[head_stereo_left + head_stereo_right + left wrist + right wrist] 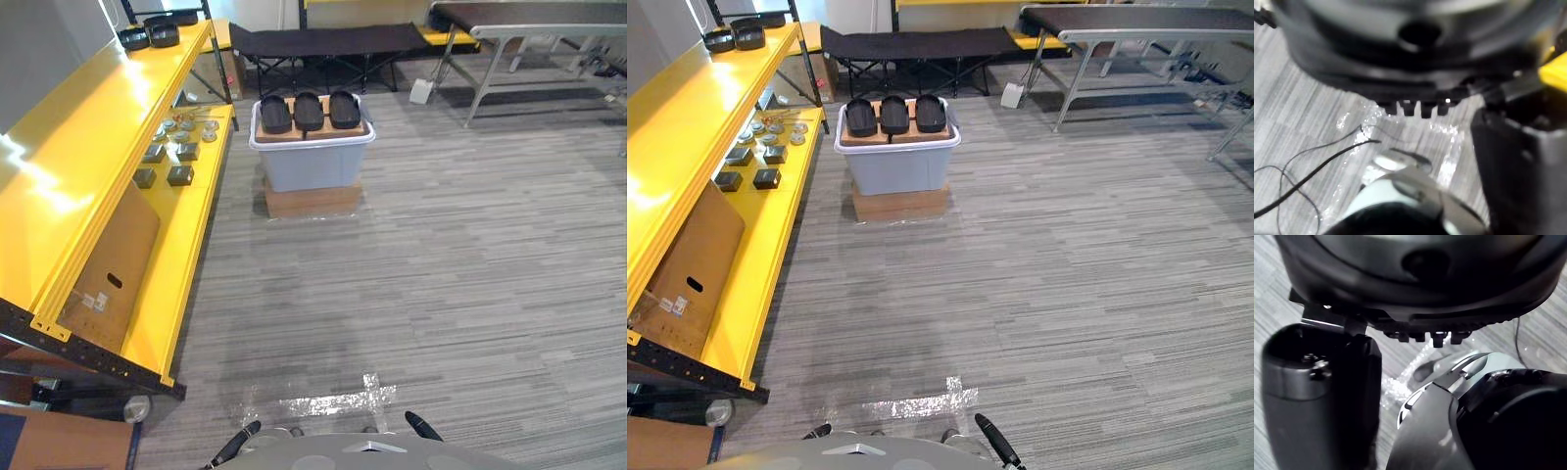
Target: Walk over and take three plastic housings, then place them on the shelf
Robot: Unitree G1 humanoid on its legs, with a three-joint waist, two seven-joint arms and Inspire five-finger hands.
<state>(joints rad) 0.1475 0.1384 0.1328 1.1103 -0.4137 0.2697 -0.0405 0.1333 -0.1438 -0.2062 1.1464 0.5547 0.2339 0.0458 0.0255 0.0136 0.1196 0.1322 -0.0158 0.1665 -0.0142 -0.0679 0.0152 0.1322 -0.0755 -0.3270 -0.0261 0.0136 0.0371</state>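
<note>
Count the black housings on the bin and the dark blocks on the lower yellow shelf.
black housings on the bin: 3
dark blocks on the lower shelf: 4
Total: 7

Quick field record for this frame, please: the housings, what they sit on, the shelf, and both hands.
housings: three black plastic housings in a row on a board
support: pale bin standing on a brown box
shelf: yellow shelf at left, small parts on its lower level
hands: left hand and right hand low, far from the bin
</note>
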